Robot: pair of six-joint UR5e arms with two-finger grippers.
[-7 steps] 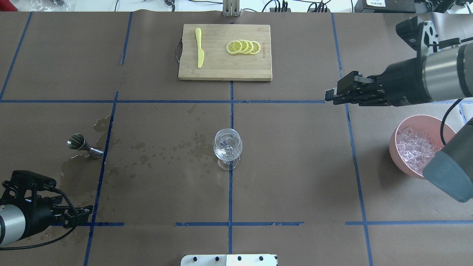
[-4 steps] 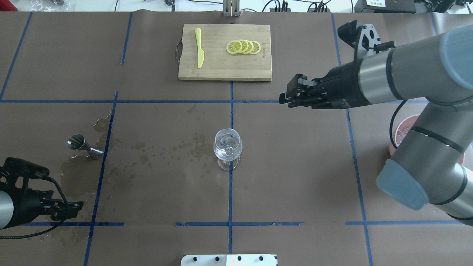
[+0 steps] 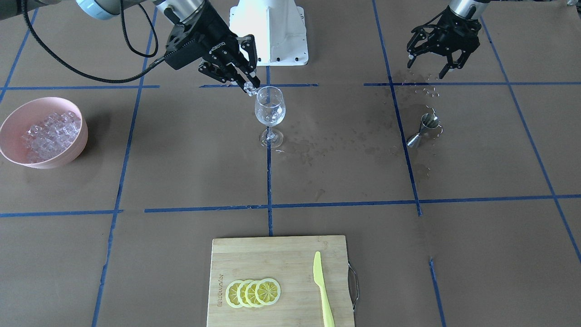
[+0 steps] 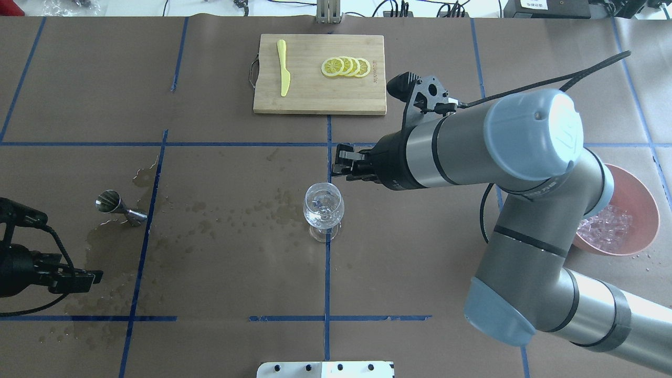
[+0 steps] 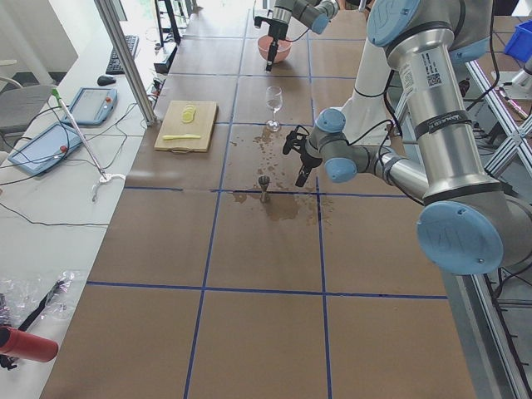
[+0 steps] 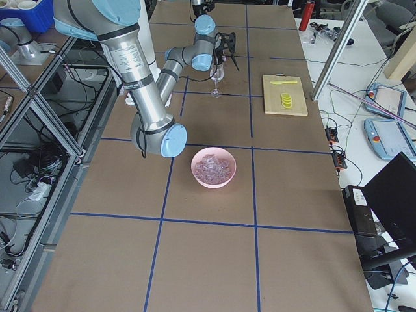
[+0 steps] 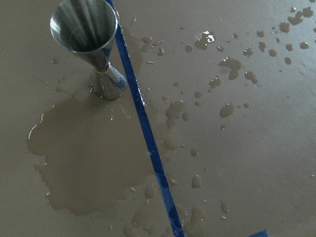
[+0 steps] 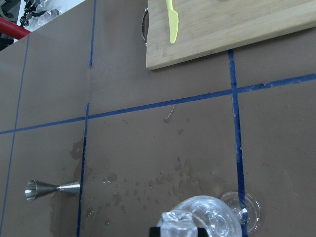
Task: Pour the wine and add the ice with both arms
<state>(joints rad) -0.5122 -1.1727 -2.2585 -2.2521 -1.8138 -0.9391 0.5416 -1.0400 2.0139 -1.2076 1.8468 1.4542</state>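
The wine glass [image 3: 269,108] stands at the table's middle, with a few clear ice cubes in its bowl [image 4: 323,206]; I cannot tell any wine apart from them. My right gripper [image 3: 248,84] is shut on one ice cube [image 8: 177,220], held just above the glass rim on the robot's right. In the overhead view the right gripper [image 4: 340,163] is just beyond the glass. My left gripper [image 3: 430,61] is open and empty, hovering near the steel jigger [image 3: 424,129]. The jigger [image 7: 91,37] stands empty beside a puddle of spilled clear liquid [image 7: 94,153].
A pink bowl [image 3: 9,119] full of ice [image 3: 50,131] sits at the robot's right, partly behind the right arm in the overhead view [image 4: 638,185]. A bamboo board [image 4: 315,97] holds lemon slices [image 4: 346,67] and a yellow knife [image 4: 283,68]. Wet droplets [image 4: 236,215] lie between jigger and glass.
My right arm swung from near the pink bowl across to the glass, still shut. My left gripper rose a little, staying near the jigger.
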